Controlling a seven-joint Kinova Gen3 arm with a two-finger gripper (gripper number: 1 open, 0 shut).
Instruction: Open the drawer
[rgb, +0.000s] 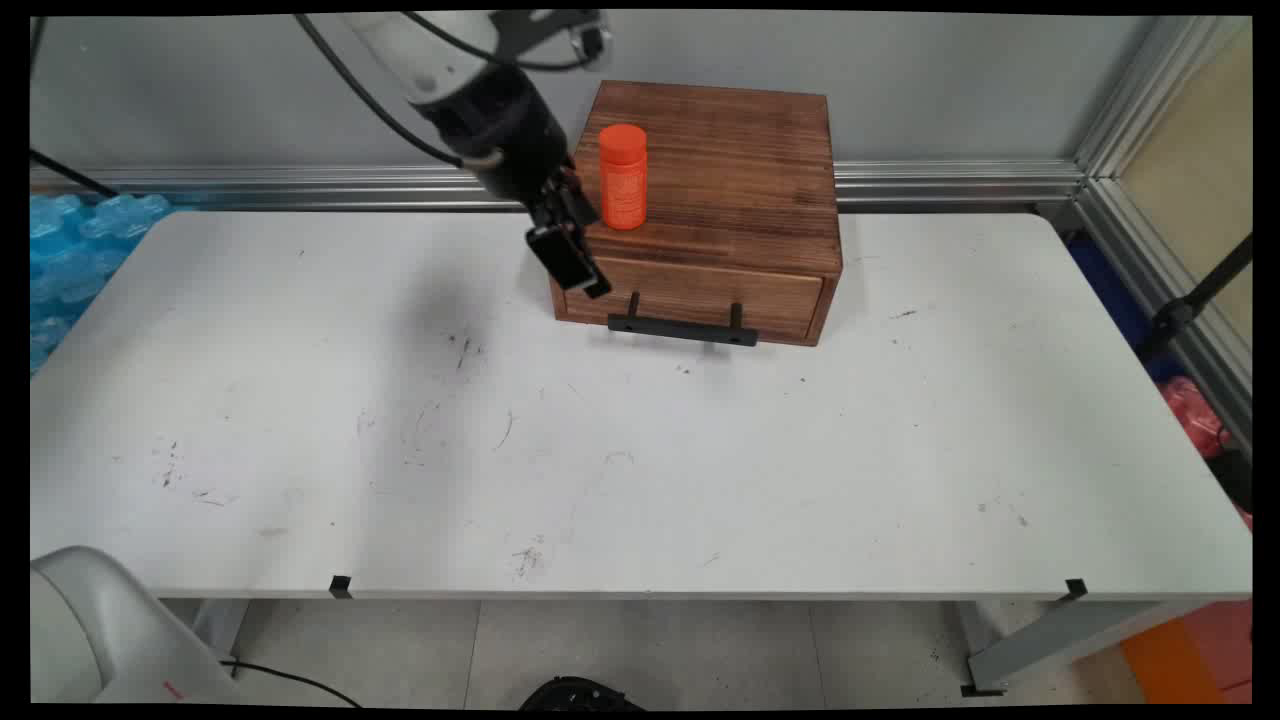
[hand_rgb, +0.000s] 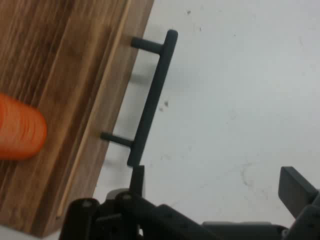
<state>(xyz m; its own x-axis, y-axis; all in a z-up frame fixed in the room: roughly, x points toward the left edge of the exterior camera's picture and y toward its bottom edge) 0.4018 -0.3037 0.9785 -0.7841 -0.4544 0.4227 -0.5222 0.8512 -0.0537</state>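
Gripper spread open, empty, at wooden box's left front corner; could clip handle or topple orange bottle.

I see the wooden drawer box standing at the table's far middle, and it is the main obstacle. On its top, near the left edge, stands an orange bottle. A black handle juts from the box's front. My gripper hangs at the box's front left corner, fingers spread. Left, right and in front of the box, the table lies bare.
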